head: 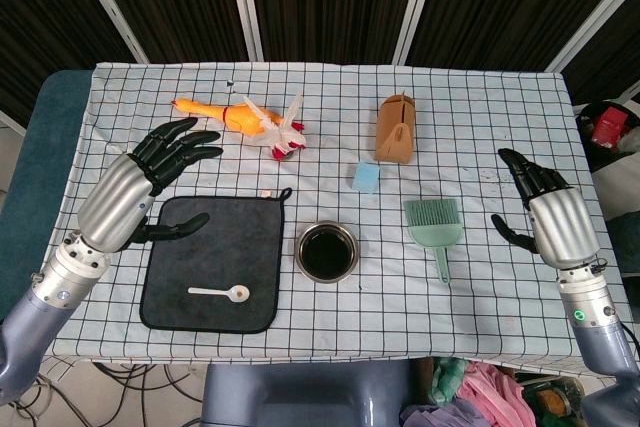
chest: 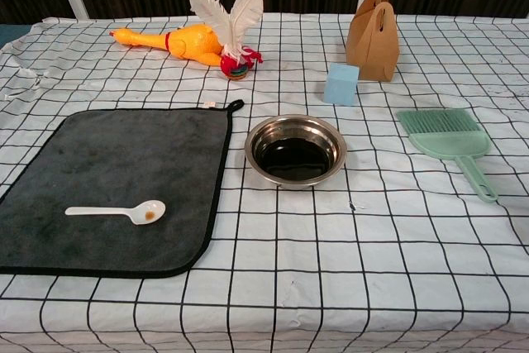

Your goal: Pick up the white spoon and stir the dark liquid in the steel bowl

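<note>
A white spoon (head: 219,293) (chest: 118,212) lies flat on a dark grey cloth mat (head: 180,247) (chest: 99,163), bowl end to the right with a brown stain in it. To the mat's right stands the steel bowl (head: 327,252) (chest: 295,151), holding dark liquid. My left hand (head: 165,172) hovers over the mat's upper left corner with fingers spread and nothing in it. My right hand (head: 540,207) hangs at the table's right side, fingers apart and empty. Neither hand shows in the chest view.
A rubber chicken and a white-feathered shuttlecock lie at the back left. A brown paper box (head: 396,128) (chest: 374,35) and a blue block (head: 367,177) (chest: 341,83) sit behind the bowl. A green hand brush (head: 434,229) (chest: 450,142) lies right of the bowl.
</note>
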### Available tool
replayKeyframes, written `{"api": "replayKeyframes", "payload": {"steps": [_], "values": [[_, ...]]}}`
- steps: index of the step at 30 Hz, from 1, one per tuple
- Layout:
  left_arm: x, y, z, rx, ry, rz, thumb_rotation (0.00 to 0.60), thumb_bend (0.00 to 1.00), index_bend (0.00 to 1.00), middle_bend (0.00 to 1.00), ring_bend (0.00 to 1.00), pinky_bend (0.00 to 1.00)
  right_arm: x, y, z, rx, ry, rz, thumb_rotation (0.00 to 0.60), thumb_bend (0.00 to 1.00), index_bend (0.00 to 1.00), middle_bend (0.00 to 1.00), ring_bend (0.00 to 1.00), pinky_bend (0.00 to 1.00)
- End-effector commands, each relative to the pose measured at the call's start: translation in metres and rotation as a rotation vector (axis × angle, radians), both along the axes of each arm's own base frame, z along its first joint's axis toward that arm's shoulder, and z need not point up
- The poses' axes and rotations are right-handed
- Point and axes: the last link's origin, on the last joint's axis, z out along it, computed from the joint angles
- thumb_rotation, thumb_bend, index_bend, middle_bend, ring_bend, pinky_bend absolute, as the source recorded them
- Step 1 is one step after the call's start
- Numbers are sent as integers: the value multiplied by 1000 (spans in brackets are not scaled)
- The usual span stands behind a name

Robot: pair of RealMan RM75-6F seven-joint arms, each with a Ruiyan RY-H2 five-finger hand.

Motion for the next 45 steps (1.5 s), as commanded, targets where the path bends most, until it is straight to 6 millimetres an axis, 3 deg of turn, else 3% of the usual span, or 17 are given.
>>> {"api": "replayKeyframes", "payload": {"steps": [1,16,28,35,40,45], "values": [[3,-3,-2,1,11,-12,600,242,174,144,24,112,-1,1,0,-1,2,-1,600,220,0,106,225,299],[-6,-11,-5,37,54,-5,600,242,174,144,24,112,-6,6,3,-3,13,-18,600,220,0,106,225,299],[-38,-20,4,171,165,82,600,241,162,181,34,119,-25,25,9,9,65,-90,600,219,0,107,225,299],[-90,-42,9,242,210,316,600,241,161,201,34,120,-51,73,21,-19,65,-192,600,220,0,107,227,299],[-136,-68,-15,138,268,484,600,246,149,229,34,111,-70,119,15,21,96,-343,600,220,0,106,227,299],[-156,-83,-49,1,324,578,600,261,134,250,37,104,-82,150,-1,14,98,-413,600,220,0,107,226,299]]}}
